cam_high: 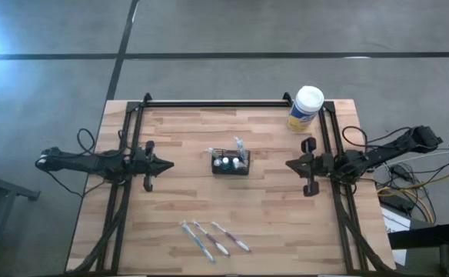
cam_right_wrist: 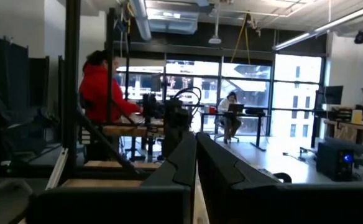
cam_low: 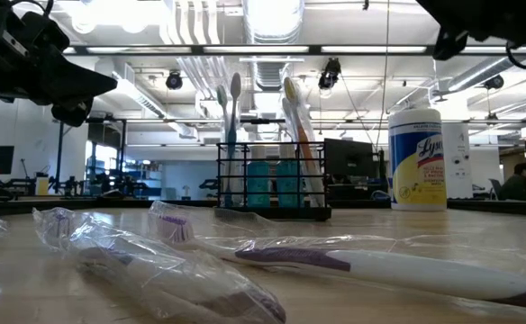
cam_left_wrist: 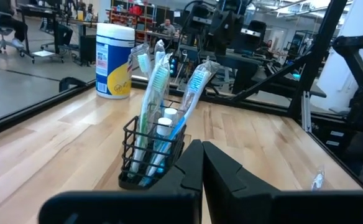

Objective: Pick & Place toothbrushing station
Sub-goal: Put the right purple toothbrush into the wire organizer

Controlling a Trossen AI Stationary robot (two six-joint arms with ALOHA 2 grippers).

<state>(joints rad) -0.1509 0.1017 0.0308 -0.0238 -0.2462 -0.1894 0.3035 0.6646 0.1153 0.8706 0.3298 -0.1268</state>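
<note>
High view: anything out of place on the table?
Yes. Three wrapped toothbrushes lie loose near the table's front edge, apart from the wire basket at centre, which already holds upright brushes and small teal bottles. Nothing looks spilled or damaged.

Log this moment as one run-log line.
left gripper: shut, empty, left of basket | right gripper: shut, empty, right of basket | three wrapped toothbrushes: flat at table's near edge

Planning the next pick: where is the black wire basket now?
In the high view, the black wire basket stands mid-table between both arms, with three wrapped toothbrushes nearer the front edge.
</note>
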